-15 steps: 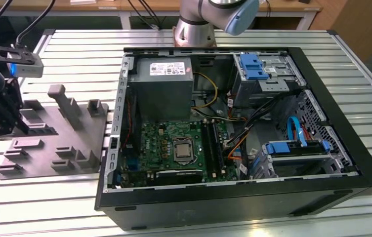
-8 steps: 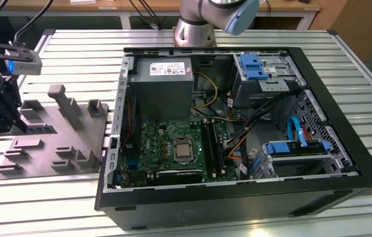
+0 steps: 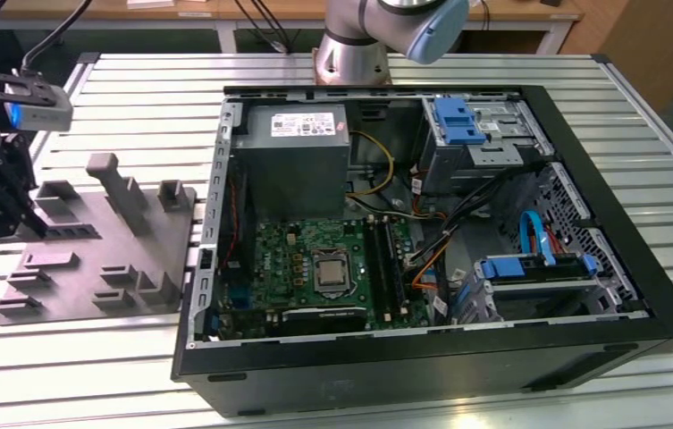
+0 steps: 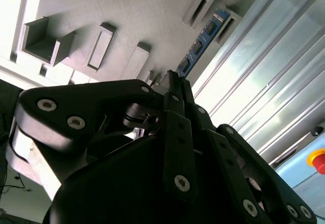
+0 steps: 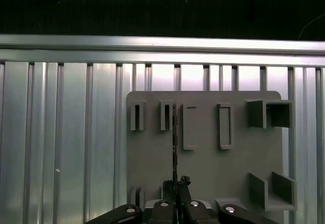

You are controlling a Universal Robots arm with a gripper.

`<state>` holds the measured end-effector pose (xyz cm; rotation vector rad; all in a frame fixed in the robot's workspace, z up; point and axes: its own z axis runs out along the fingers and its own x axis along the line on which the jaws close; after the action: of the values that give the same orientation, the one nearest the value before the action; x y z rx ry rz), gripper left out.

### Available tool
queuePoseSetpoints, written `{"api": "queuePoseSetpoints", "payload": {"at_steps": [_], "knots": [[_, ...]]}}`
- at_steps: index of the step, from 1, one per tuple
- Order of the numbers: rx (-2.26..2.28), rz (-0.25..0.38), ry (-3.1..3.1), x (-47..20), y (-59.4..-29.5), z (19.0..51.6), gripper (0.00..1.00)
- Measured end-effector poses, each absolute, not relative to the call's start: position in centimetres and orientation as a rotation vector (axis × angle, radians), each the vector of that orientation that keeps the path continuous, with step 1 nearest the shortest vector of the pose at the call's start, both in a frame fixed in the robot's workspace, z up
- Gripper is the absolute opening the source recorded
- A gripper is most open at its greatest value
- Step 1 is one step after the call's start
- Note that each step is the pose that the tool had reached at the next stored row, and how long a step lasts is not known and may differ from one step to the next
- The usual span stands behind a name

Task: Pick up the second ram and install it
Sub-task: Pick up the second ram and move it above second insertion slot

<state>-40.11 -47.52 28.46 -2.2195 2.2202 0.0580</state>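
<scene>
Second ram [image 4: 203, 38], thin blue circuit-board strip, over the grey plastic fixture block [image 5: 213, 168] — pincer [image 5: 175, 182] pinching it; pick-up step, likely needing a straight lift.

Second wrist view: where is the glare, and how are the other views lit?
In the second wrist view the slatted table glares white and the gripper holding the second ram is dark; in the first wrist view the table shines in streaks, the grey fixture evenly lit; in the exterior view the computer case is dim inside.
</scene>
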Motion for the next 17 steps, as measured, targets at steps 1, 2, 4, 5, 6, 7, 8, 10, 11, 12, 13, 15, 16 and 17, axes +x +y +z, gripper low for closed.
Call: {"api": "queuePoseSetpoints", "payload": {"at_steps": [1, 2, 4, 5, 6, 7, 8, 10, 11, 12, 13, 15, 16, 17], "knots": [[-2.219, 0.058, 2.22, -40.1, -47.5, 28.5, 0.14], [-2.219, 0.058, 2.22, -40.1, -47.5, 28.6, 0.14], [-2.219, 0.058, 2.22, -40.1, -47.5, 28.7, 0.14], [-2.219, 0.059, 2.22, -40.1, -47.5, 28.7, 0.14], [-2.219, 0.059, 2.22, -40.1, -47.5, 28.8, 0.14], [-2.219, 0.059, 2.22, -40.1, -47.5, 28.9, 0.14], [-2.219, 0.059, 2.22, -40.1, -47.5, 29.0, 0.14], [-2.219, 0.059, 2.22, -40.1, -47.5, 29.1, 0.14], [-2.219, 0.06, 2.219, -40.1, -47.5, 29.2, 0.14], [-2.219, 0.06, 2.219, -40.1, -47.5, 29.3, 0.14], [-2.219, 0.06, 2.219, -40.1, -47.5, 29.4, 0.14], [-2.218, 0.061, 2.219, -40.1, -47.5, 29.6, 0.14], [-2.218, 0.061, 2.219, -40.1, -47.5, 29.7, 0.14], [-2.218, 0.061, 2.219, -40.1, -47.5, 29.7, 0.14]]}}
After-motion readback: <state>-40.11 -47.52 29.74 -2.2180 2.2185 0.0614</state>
